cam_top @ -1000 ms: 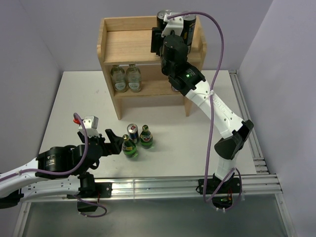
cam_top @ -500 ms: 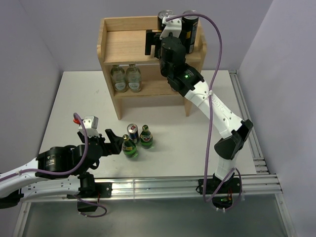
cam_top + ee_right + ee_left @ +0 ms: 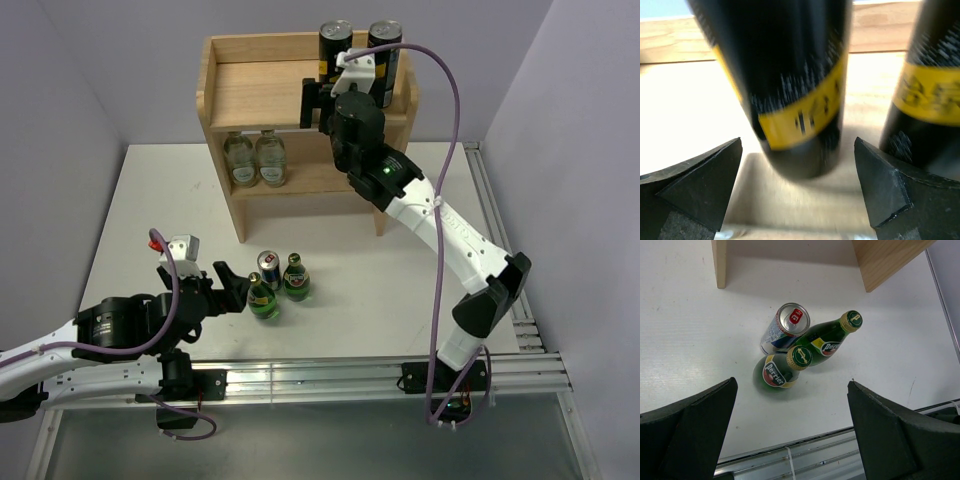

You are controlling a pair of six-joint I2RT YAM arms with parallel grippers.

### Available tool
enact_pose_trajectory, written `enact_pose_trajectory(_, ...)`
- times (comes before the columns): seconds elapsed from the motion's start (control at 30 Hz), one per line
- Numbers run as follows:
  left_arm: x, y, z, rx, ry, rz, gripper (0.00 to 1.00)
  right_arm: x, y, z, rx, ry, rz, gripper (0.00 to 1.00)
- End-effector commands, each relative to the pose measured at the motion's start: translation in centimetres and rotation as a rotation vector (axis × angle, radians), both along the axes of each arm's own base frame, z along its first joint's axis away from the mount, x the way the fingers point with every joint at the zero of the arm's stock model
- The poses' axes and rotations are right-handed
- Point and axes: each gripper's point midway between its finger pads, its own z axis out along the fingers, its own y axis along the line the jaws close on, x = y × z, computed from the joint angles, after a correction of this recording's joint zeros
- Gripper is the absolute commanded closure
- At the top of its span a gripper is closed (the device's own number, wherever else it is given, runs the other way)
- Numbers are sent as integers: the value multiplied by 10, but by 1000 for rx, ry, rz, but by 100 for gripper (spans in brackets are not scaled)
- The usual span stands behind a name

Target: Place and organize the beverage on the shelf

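Note:
Two tall black cans with yellow labels (image 3: 335, 42) (image 3: 386, 45) stand side by side at the back right of the wooden shelf's (image 3: 255, 92) top board. My right gripper (image 3: 338, 88) is open just in front of them. In the right wrist view the left can (image 3: 790, 75) stands a little beyond the open gripper (image 3: 798, 150), untouched, and the other can (image 3: 935, 90) is to its right. Two green bottles (image 3: 263, 298) (image 3: 295, 278) and one slim blue-and-silver can (image 3: 268, 266) stand together on the table. My left gripper (image 3: 228, 290) is open and empty just left of them. The left wrist view shows the bottles (image 3: 777, 371) (image 3: 827, 340), the can (image 3: 785, 330) and the gripper (image 3: 792, 390). I see no second slim can.
Two clear pale glass bottles (image 3: 240, 158) (image 3: 270, 157) stand on the shelf's lower board at the left. The shelf's legs (image 3: 719, 262) (image 3: 885, 260) rise behind the table group. Metal rails run along the table's near edge (image 3: 330, 375) and right side (image 3: 500, 250).
My right gripper has drawn back from the top board and both black cans now stand free there. The left arm and the drinks on the table have not moved.

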Motion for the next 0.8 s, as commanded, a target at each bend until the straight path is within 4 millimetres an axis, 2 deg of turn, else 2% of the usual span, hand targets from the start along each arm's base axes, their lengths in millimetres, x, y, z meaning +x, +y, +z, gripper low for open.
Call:
enact_pose_trajectory(0.0,2,0,11,-25,-16,16,1,-21,-5,1,49,9,5,0)
enact_pose_trajectory(0.07,2,0,10,-18,-15,19,1,-32,-7,4,72,6,12,0)
enact_pose_trajectory(0.1,3,0,9,-15,-16,22,1,-36,-7,-6,61,27,14,0)
enact_pose_trajectory(0.17,3,0,9,-9,-14,26,1,-51,-6,-4,95,33,32,0)
enact_pose_trajectory(0.2,4,0,8,-1,-14,29,1,-56,-6,-17,85,56,40,0)
enact_pose_trajectory(0.27,4,0,8,9,-16,31,1,-74,-8,-14,125,55,61,0)
enact_pose_trajectory(0.3,5,-1,8,15,-18,35,1,-80,-7,-29,111,80,66,0)
enact_pose_trajectory(0.33,5,-2,9,15,-19,32,1,-91,-14,-24,148,71,70,0)
enact_pose_trajectory(0.37,6,-6,11,18,-29,18,1,-103,-10,-27,156,77,91,0)
enact_pose_trajectory(0.4,4,-13,10,22,-23,-11,1,-110,-11,-46,141,104,89,0)
enact_pose_trajectory(0.43,4,-18,5,60,-31,-43,1,-124,-19,-40,193,97,96,0)
enact_pose_trajectory(0.47,3,-26,2,70,-25,-67,1,-132,-21,-45,210,104,103,0)
enact_pose_trajectory(0.5,4,-40,-6,99,-7,-88,1,-143,-16,-69,193,138,124,0)
enact_pose_trajectory(0.53,5,-45,-14,123,8,-82,1,-155,-24,-67,252,136,136,0)
enact_pose_trajectory(0.57,7,-55,-31,200,36,-76,1,-161,-26,-89,238,168,134,0)
enact_pose_trajectory(0.6,8,-59,-41,235,57,-67,1,-168,-28,-98,243,185,143,0)
enact_pose_trajectory(0.63,9,-64,-51,242,79,-40,1,-177,-36,-97,294,184,148,0)
enact_pose_trajectory(0.67,10,-67,-60,262,86,-26,1,-180,-40,-104,306,193,142,0)
enact_pose_trajectory(0.7,11,-72,-75,298,99,-18,1,-185,-44,-123,292,219,139,0)
enact_pose_trajectory(0.77,12,-77,-95,272,105,9,1,-195,-54,-130,330,233,143,0)
